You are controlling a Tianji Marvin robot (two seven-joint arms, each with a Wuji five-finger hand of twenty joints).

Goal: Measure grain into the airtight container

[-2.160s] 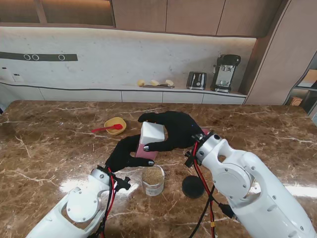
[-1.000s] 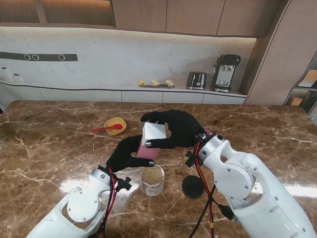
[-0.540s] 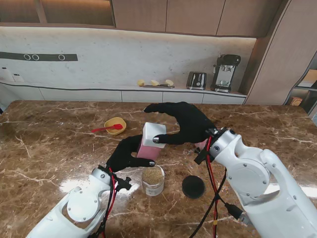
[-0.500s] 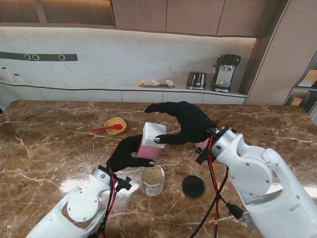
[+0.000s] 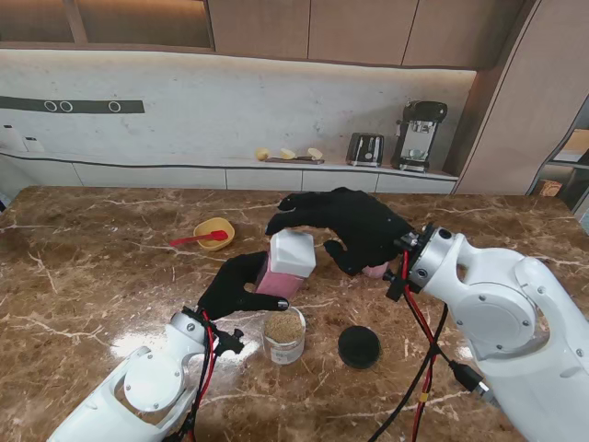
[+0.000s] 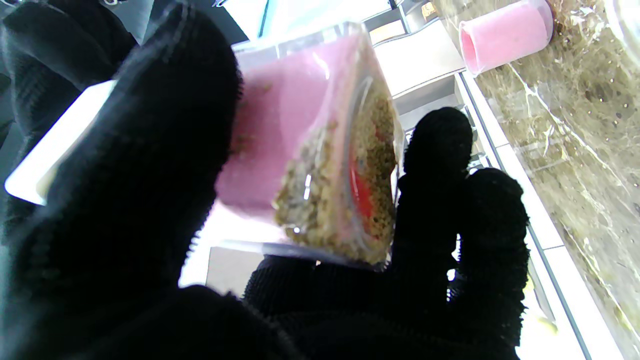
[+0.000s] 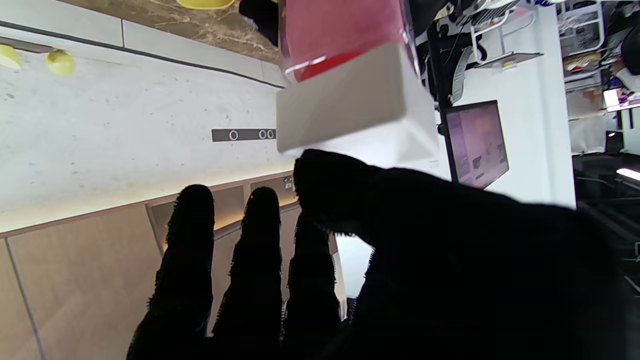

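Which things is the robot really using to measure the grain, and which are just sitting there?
Using:
pink grain box, held by the left hand
its white lid, right hand open beside it
clear jar of grain
black jar lid

Just sitting there:
yellow bowl with red spoon
pink cup
toaster
coffee machine

Lighting and image quality, three views.
Stand view: evenly bright and sharp; a warm strip glows under the wall cabinets (image 5: pixel 276 28); white glare patches lie on the marble table (image 5: pixel 92 276) near its front edge. Left wrist view: backlit, blown-out whites, the black left hand (image 6: pixel 125 210) soft and close, the container (image 6: pixel 310 150) slightly blurred. Right wrist view: the right hand (image 7: pixel 425 260) a featureless silhouette, background sharp.
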